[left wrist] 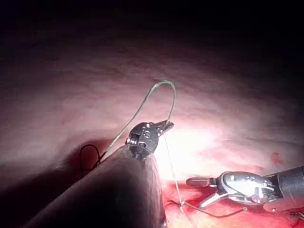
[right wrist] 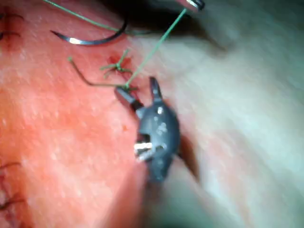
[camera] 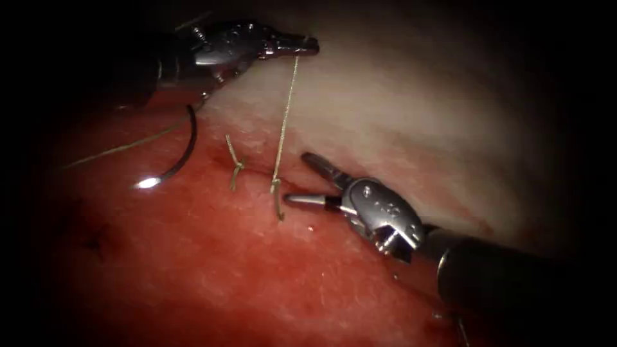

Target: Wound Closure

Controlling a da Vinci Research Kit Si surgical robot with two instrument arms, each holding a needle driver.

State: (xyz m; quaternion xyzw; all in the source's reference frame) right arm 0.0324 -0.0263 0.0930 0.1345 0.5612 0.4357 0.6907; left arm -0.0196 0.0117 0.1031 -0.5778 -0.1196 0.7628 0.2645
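My left tool (camera: 307, 45) is shut on the thread (camera: 286, 115), which runs taut down to a knot (camera: 276, 186) at the cut (camera: 257, 171). A short tail (camera: 279, 209) hangs below that knot. My right tool (camera: 303, 181) stands open just right of the knot, one jaw on each side of the cut line, holding nothing. The curved needle (camera: 187, 146) lies free on the red tissue left of the stitches, held by neither tool and not in the tissue. In the right wrist view the open right tool (right wrist: 137, 91) sits beside the thread (right wrist: 156, 42), with the needle (right wrist: 90, 41) beyond.
An earlier tied stitch (camera: 235, 166) with two cut ends sits left of the taut thread. Slack thread (camera: 122, 148) trails from the needle to the left. Pale tissue (camera: 398, 109) rises on the far side of the cut, and red fluid wets the near tissue (camera: 257, 276).
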